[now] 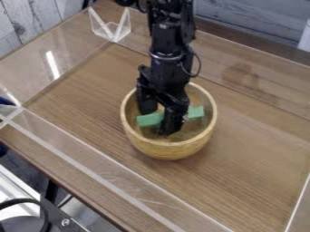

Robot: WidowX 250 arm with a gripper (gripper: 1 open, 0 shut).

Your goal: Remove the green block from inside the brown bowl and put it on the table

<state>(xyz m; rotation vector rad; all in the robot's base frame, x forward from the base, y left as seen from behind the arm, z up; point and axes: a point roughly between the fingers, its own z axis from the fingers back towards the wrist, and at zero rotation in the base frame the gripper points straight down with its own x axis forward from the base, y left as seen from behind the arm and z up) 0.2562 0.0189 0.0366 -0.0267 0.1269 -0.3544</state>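
Observation:
The brown bowl (169, 150) sits on the table (79, 100) a little right of centre. The green block (197, 114) lies inside it, its two ends showing on either side of the arm. My gripper (169, 121) reaches straight down into the bowl, open. One dark finger stands on each side of the block's middle, and the middle itself is hidden behind them. From this view I cannot tell whether the fingers touch the block.
Low clear acrylic walls (67, 145) border the tabletop on the front and left. A clear plastic stand (115, 25) is at the back left, behind the arm. Bare wood surrounds the bowl on all sides.

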